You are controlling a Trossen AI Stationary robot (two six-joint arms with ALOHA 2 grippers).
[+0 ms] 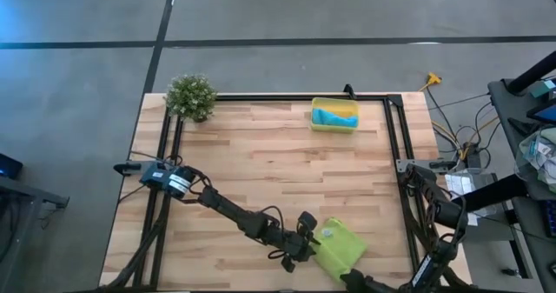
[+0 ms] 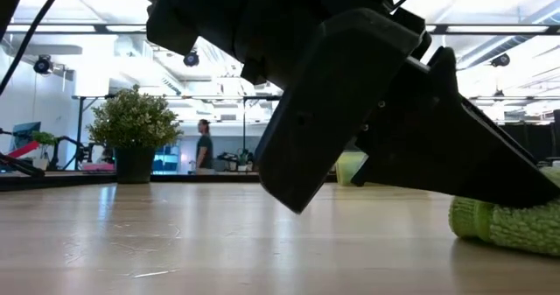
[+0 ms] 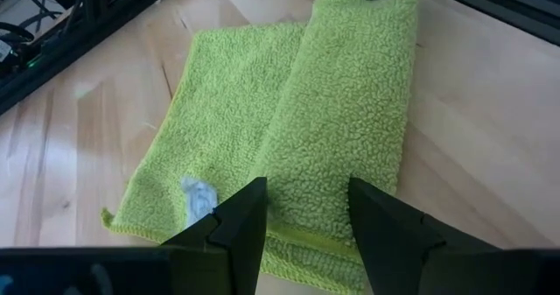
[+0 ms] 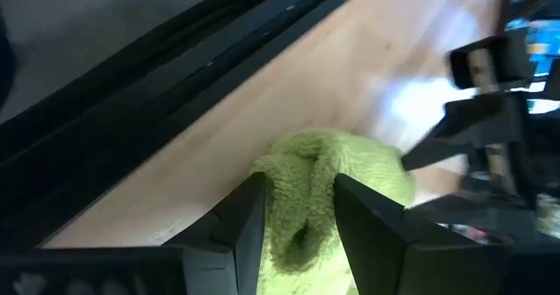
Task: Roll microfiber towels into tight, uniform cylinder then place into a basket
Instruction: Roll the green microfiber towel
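The lime-green towel lies near the table's front edge, partly rolled. Its roll lies along the still-flat part, which carries a white tag. My left gripper is part open around the roll's end toward the table's left. My right gripper is part open around the opposite end, by the front edge. In the low view the roll rests on the tabletop behind a dark gripper. The turquoise towel lies in the yellow basket at the table's far edge. My left gripper has the left end of the green roll between its two fingers, which slant down at it from the table's left and point along the roll. The roll lies on the table and on the towel's flat part. My right gripper has the other end of the roll between its two fingers, slanting down from the table's near right. The towel bulges out beyond the fingertips. That end rests on the table.
A small potted plant stands at the far left corner. A black frame rail runs along the table edge close to my right gripper. Bare wood lies between the green towel and the basket.
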